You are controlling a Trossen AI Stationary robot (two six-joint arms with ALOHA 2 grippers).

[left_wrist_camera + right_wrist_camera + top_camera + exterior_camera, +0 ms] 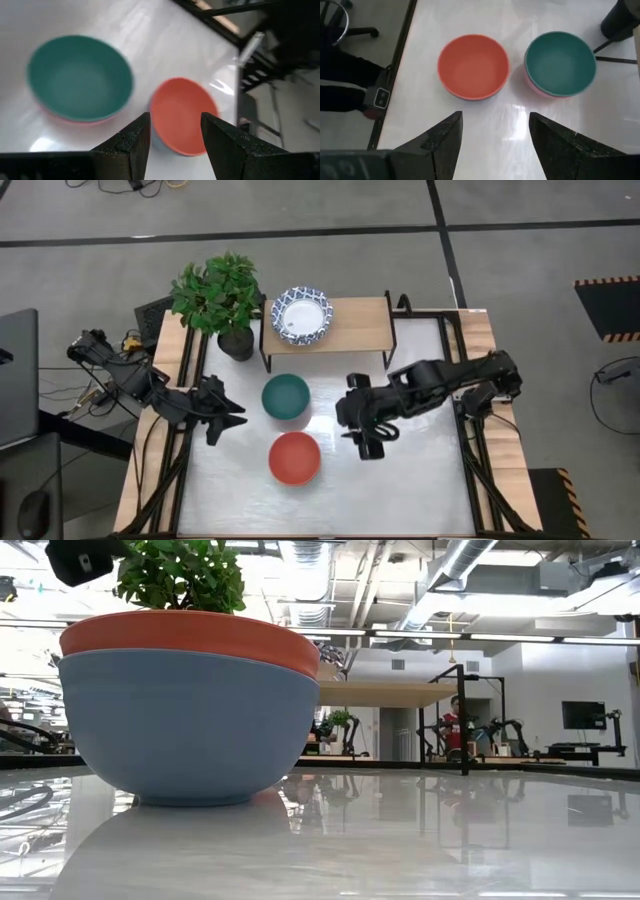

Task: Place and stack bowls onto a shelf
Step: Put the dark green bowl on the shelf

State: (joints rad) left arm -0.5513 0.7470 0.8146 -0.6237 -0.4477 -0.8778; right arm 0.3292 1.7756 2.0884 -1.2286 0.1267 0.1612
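Observation:
A white bowl with a blue patterned rim (301, 316) sits on the left end of the light-wood shelf (350, 328). On the white table stand a teal bowl with a pink outside (286, 397) (560, 62) and, nearer the front edge, a red bowl with a grey-blue outside (294, 458) (190, 710). My left gripper (238, 414) (175, 140) hovers open to the left of these two bowls, pointing at them. My right gripper (350, 420) (495, 140) hovers open to their right, tilted down toward them. Neither holds anything.
A potted plant in a black pot (225, 305) stands at the shelf's left end, just behind the teal bowl. The shelf's black legs (388, 358) stand on the table's far part. Wooden side rails (150, 470) border the table.

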